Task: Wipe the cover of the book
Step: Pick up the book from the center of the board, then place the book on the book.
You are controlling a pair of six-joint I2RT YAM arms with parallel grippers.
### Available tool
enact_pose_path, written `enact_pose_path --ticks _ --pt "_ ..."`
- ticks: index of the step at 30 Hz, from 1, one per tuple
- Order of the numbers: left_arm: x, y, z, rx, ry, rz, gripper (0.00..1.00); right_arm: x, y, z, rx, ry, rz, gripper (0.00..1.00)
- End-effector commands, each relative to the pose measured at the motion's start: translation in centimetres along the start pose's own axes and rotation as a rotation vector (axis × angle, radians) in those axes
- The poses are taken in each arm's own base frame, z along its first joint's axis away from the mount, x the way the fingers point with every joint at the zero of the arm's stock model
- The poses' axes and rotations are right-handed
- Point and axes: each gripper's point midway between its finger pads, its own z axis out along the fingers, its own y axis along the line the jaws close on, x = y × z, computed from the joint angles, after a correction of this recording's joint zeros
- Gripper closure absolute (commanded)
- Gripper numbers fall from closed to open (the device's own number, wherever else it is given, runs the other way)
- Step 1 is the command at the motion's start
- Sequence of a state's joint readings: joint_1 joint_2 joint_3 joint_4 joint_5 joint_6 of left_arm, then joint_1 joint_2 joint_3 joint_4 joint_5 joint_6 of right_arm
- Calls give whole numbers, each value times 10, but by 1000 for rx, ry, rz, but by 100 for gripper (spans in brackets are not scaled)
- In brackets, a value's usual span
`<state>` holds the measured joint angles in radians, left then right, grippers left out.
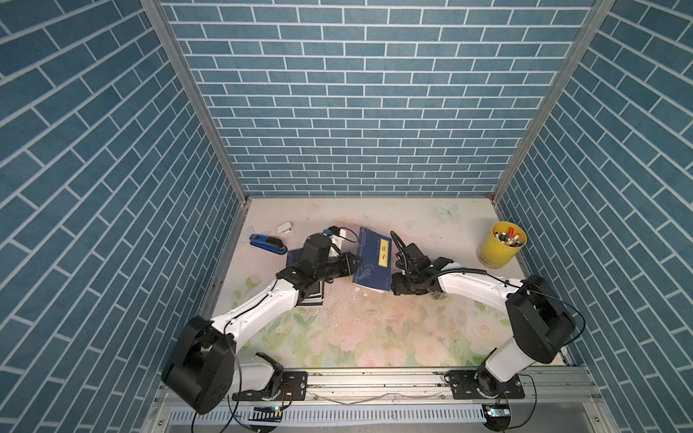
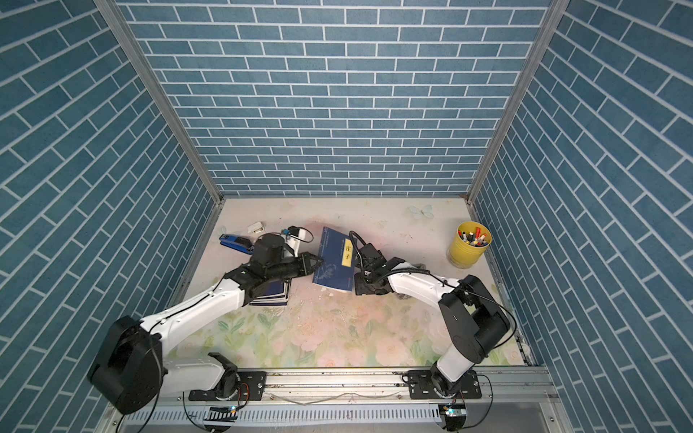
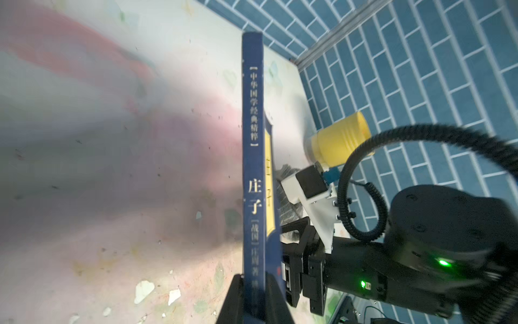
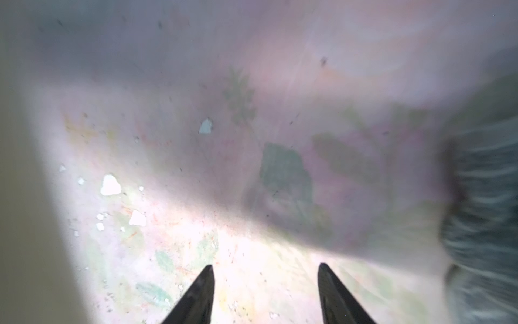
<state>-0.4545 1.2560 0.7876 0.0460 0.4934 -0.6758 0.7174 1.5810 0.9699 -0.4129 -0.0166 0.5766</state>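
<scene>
Book: one dark blue volume with a yellow title label, mid-bench. It is raised at a tilt with the cover facing up; whether its low edge touches the bench I cannot tell.
Left arm: one, reaching from the near left rail forward over the stack, wrist turned so the claw points across toward the right arm.
Left claw: pressed together on the book's spine, one finger on each side.
Right arm: one, elbow by the right wall, forearm stretched leftward and low, wrist just beside the book's near right corner.
Right claw: fingers spread with nothing between them, over bare bench.
Cloth: one grey streaked piece, blurred, beside the right claw and not gripped.
Stack of books: dark blue, under the left forearm; number unclear.
Stapler: one, blue, at the far left.
White box: one, small, just behind the stapler.
Yellow cup: one, holding markers, near the right wall.
Bench: floral cover with white scraps scattered on it.
</scene>
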Motion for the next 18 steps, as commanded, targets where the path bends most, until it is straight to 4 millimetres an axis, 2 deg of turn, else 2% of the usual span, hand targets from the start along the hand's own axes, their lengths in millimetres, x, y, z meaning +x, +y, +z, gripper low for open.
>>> enact_pose_path --ticks 1,5,9,12,18 --pt "-4 16 -33 31 51 -24 100 -18 -11 -19 26 -56 -13 39" --pt "-22 30 -69 -7 40 -31 100 -22 -17 -17 27 -61 1 38" --pt "-33 56 -97 -122 18 -26 100 -24 -15 -11 10 -53 0 36" --pt "-40 77 -114 -161 -22 -62 100 -25 -12 -8 0 -37 -9 36" --pt "-53 95 -141 -150 -90 -123 100 -30 -7 -6 -15 -35 -30 35"
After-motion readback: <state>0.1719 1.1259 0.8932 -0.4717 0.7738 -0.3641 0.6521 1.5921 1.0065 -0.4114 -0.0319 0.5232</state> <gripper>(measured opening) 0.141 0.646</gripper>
